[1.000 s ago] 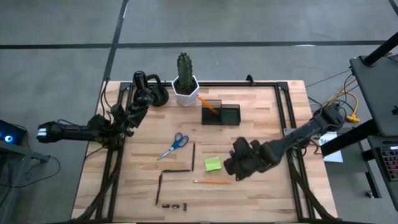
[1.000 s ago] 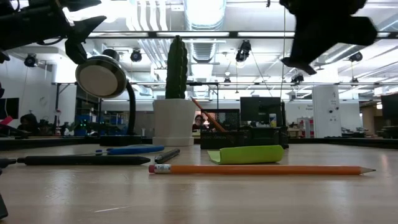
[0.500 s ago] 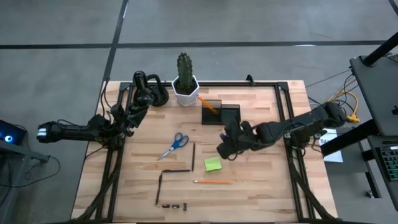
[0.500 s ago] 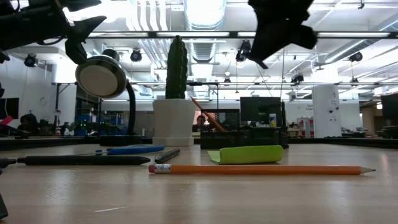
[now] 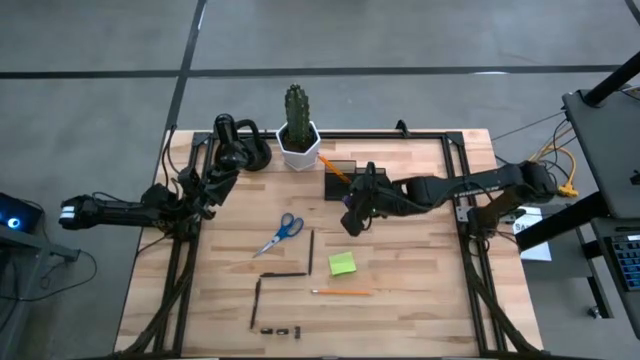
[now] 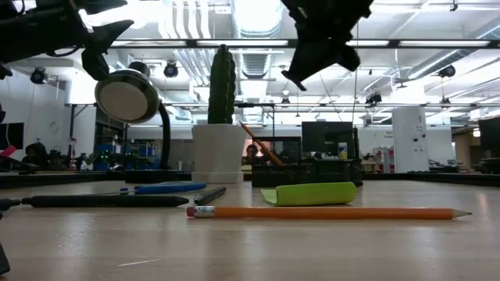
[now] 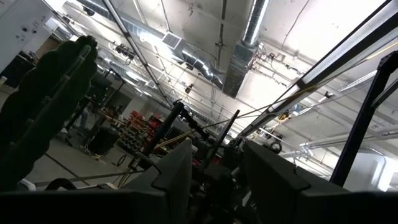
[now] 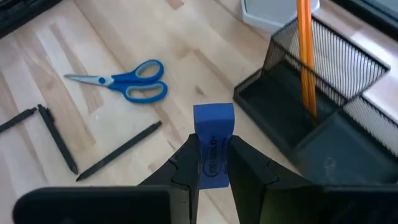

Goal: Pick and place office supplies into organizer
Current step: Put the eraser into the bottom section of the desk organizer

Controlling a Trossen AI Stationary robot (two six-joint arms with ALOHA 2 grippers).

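Right gripper [image 8: 211, 163], at centre frame in the high view, hangs just in front of the organizer [image 5: 355, 181]. Its fingers are clamped on a small blue block [image 8: 213, 144], held upright between the pads. Dark lettering runs down the block's face; too small to read.

Organizer: dark mesh box at upper centre of the table [image 5: 420, 290], back against the rear edge, beside the white cactus pot [image 5: 298, 150]. Two orange pencils stand tilted in the taller compartment; the lower compartment faces the gripper.

Left gripper [image 5: 210, 190] sits at the table's upper left corner, near the black rounded gadget [image 5: 243, 150]; in its wrist view the fingers stand apart, holding nothing.

Open wood lies to the right of the organizer and along the right edge. The middle and lower left are occupied: blue-handled scissors [image 5: 281, 232] left of centre, dark pens [image 5: 283, 274] below them, a lime-green sticky-note pad [image 5: 342, 263] at centre, a third orange pencil [image 5: 340, 293] below it, tiny black clips [image 5: 280, 329] near the front edge.
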